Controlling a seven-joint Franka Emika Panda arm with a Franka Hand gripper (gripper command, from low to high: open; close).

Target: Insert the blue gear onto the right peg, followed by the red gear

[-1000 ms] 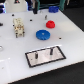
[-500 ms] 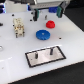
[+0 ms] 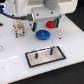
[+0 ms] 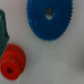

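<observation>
The blue gear (image 3: 43, 34) lies flat on the white table, just behind the white black-edged base plate (image 3: 59, 55). The red gear (image 3: 50, 23) lies a little farther back, towards the exterior view's right. The right peg (image 3: 50, 50) and the other pin (image 3: 38, 54) stand on the plate, both bare. My gripper (image 3: 44, 23) hangs over the two gears, apart from them, and looks open and empty. The wrist view shows the blue gear (image 4: 50, 17) and the red gear (image 4: 11, 59) from above, with a finger at the edge of the picture.
A beige block-like object (image 3: 19, 29) stands at the exterior view's left of the blue gear. A dark teal gripper finger shows at the edge of the wrist view beside the red gear. The white arm fills the back of the scene.
The arm has come lower over the gears. The gears and the plate have not moved.
</observation>
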